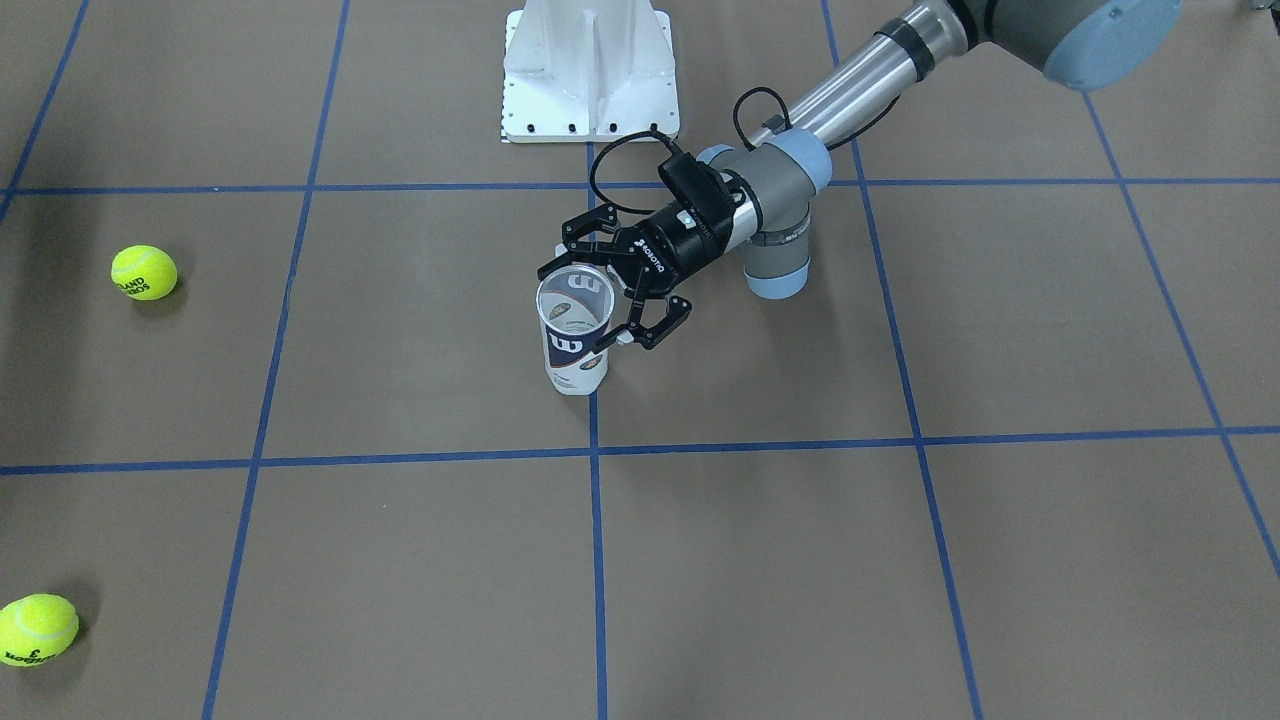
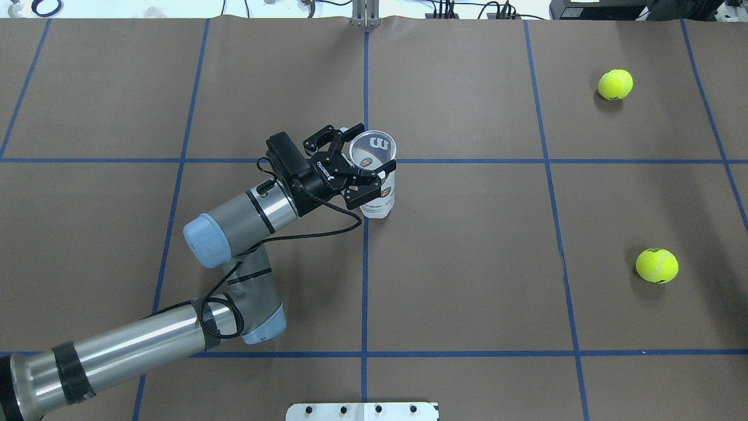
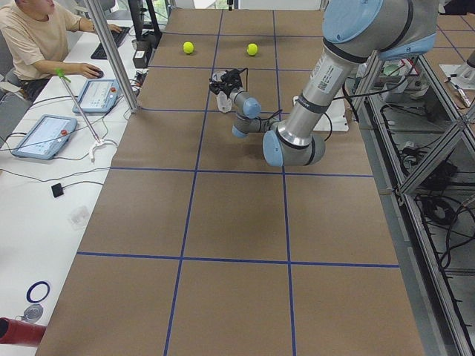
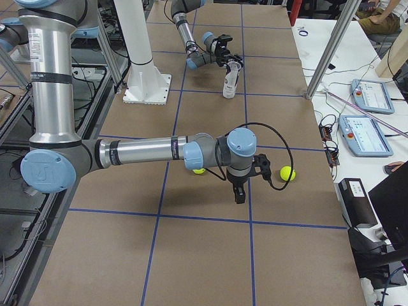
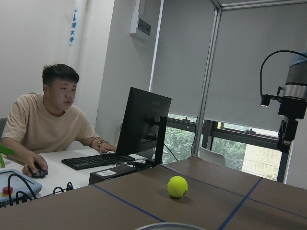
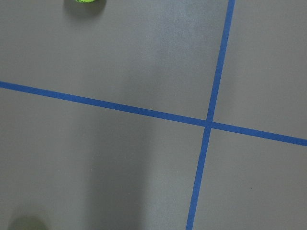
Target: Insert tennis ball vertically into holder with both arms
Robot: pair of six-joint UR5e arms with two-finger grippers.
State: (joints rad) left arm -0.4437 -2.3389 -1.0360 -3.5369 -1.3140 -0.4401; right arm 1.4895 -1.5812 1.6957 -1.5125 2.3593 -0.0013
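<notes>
The holder [image 1: 577, 362] is a clear tube with a white and navy label. It stands upright, mouth up, at the table's centre, and also shows in the overhead view [image 2: 383, 203]. My left gripper [image 1: 577, 308] comes at it level, a finger on each side just under the rim, but wide open. Two yellow-green tennis balls [image 2: 615, 85] [image 2: 657, 266] lie on the table on my right. My right gripper [image 4: 239, 194] points down above the table between the two balls [image 4: 287, 172]. It is open.
The white pedestal base [image 1: 590, 70] stands at the near table edge by the robot. Blue tape lines grid the brown table [image 2: 467, 292]. An operator [image 3: 33, 37] sits at a side desk with tablets [image 3: 43, 137] beyond the table's far edge.
</notes>
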